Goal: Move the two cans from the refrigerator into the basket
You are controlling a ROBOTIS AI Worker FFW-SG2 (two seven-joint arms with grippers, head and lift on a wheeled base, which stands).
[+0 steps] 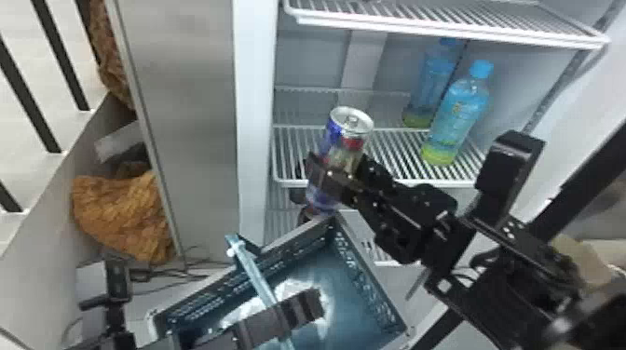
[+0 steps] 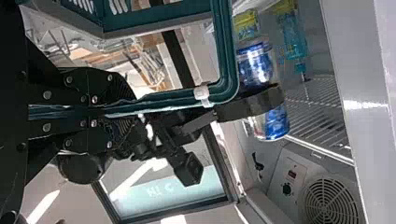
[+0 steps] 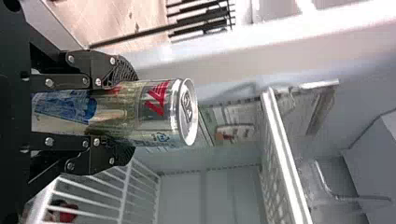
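Nearest, the teal basket (image 1: 370,284) lies open and obliquely set, with a pale patch showing on its floor. Its handle (image 1: 256,274) rises from the left rim and passes between the fingers of the left end effector (image 1: 300,308), which are closed around it; the left wrist view shows the same grip. Beyond the basket, the right end effector (image 1: 336,170), whose arm enters from the right, holds a silver-and-blue can (image 1: 333,139) about its body, one finger on each side. The can is tilted, lid end uppermost, above the basket's far corner and outside the basket. Below it sits a dark object with some red (image 1: 306,214), largely hidden and not identifiable; the position of a second can cannot be told. Farther off, within the refrigerator, the wire shelf (image 1: 400,153) bears two blue bottles with yellow-green bases, the nearer (image 1: 461,114) in front and to the right of the farther (image 1: 431,84). An upper wire shelf (image 1: 447,28) spans above them. At left, beyond a grey panel (image 1: 186,116), lies an orange-brown bundle (image 1: 123,214).
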